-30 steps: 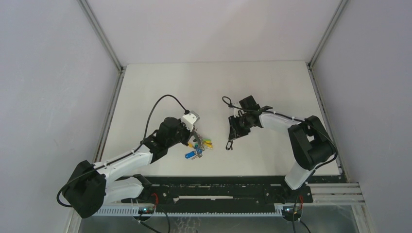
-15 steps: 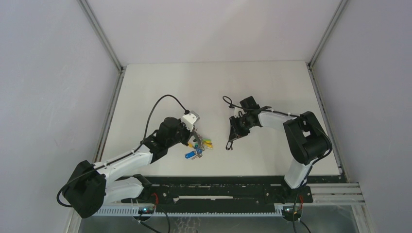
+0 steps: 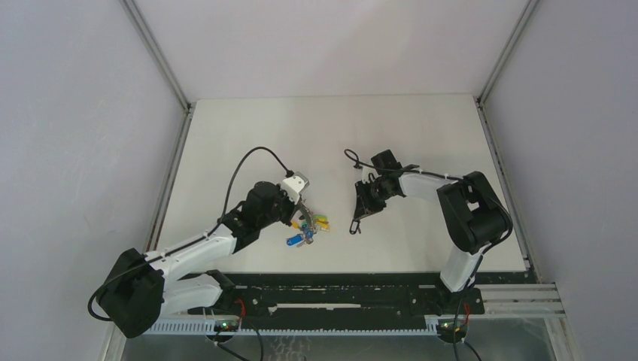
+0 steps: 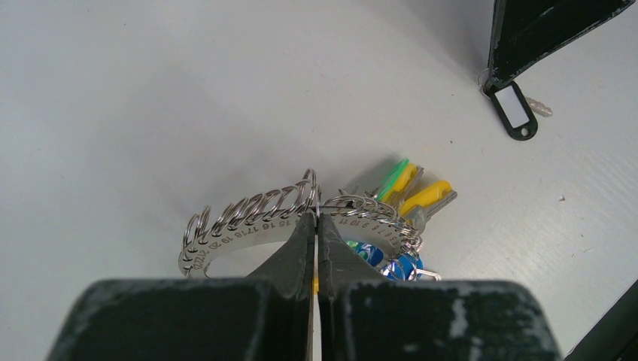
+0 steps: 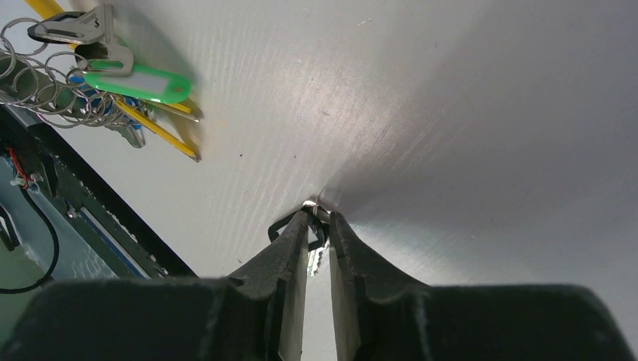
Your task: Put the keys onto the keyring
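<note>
The keyring (image 4: 241, 229) is a silvery numbered band carrying many small wire rings, with blue, green and yellow tags bunched at its right end. It is held up above the white table (image 3: 301, 135) left of centre, seen from above as the keyring (image 3: 308, 226). My left gripper (image 4: 317, 218) is shut on its upper edge. Further right, the key (image 5: 314, 259) has a black head and a short silver blade. It stands between the tips of my right gripper (image 5: 316, 218), which is still closing on it just above the table. From the left wrist view the key (image 4: 519, 113) hangs below the right fingers (image 4: 527, 37).
The black rail (image 3: 338, 289) with the arm bases runs along the table's near edge. Grey walls close in the left, right and back sides. The keyring's green tag (image 5: 135, 81) lies upper left in the right wrist view.
The right gripper's jaws have narrowed onto the key, and the right arm's elbow has shifted slightly left. The left arm and the keyring have not moved.
</note>
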You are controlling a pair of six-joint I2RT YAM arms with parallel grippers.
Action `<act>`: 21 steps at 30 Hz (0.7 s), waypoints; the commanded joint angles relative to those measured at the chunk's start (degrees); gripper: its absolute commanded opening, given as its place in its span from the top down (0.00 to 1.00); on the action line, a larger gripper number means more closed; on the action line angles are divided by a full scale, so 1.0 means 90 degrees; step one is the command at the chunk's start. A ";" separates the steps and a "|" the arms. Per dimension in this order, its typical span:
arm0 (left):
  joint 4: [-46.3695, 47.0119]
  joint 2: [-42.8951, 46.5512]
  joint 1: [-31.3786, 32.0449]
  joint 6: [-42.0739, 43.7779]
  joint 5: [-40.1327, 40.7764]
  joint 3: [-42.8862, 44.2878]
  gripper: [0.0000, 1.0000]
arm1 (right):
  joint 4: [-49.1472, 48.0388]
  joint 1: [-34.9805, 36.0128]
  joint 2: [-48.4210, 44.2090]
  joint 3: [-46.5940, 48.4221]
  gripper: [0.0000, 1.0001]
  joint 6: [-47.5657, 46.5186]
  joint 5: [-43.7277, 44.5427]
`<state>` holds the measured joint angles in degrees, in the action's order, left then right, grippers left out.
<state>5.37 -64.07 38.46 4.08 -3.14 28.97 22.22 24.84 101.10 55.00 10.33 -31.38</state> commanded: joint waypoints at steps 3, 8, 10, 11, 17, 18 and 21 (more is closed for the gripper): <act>0.0214 0.0146 0.0035 0.0094 0.0034 0.0066 1.00 | -0.0031 0.0022 0.0070 0.0093 0.87 -0.0017 0.0083; 0.0214 0.0154 0.0034 0.0105 0.0043 0.0062 1.00 | 0.0074 0.0079 0.0080 0.0147 0.99 -0.0095 0.0165; 0.0214 0.0156 0.0039 0.0104 0.0041 0.0054 1.00 | 0.0097 0.0115 0.0029 0.0148 1.00 -0.0158 0.0201; 0.0214 0.0156 0.0034 0.0104 0.0044 0.0053 1.00 | 0.0105 0.0142 -0.0021 0.0151 1.00 -0.0205 0.0231; 0.0250 0.0180 0.0034 0.0127 -0.0038 0.0048 1.00 | 0.0255 0.0381 -0.0651 0.0148 1.00 -0.0857 0.0635; 0.0269 0.0192 0.0036 0.0127 -0.0072 0.0035 1.00 | 0.0271 0.0443 -0.0857 0.0141 1.00 -0.1020 0.0771; 0.0341 0.0250 0.0043 0.0164 -0.0183 -0.0006 1.00 | 0.0267 0.0638 -0.1322 0.0067 1.00 -0.1436 0.1016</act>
<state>5.37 -64.05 38.48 4.14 -3.25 28.97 24.77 28.40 96.68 55.00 4.25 -26.11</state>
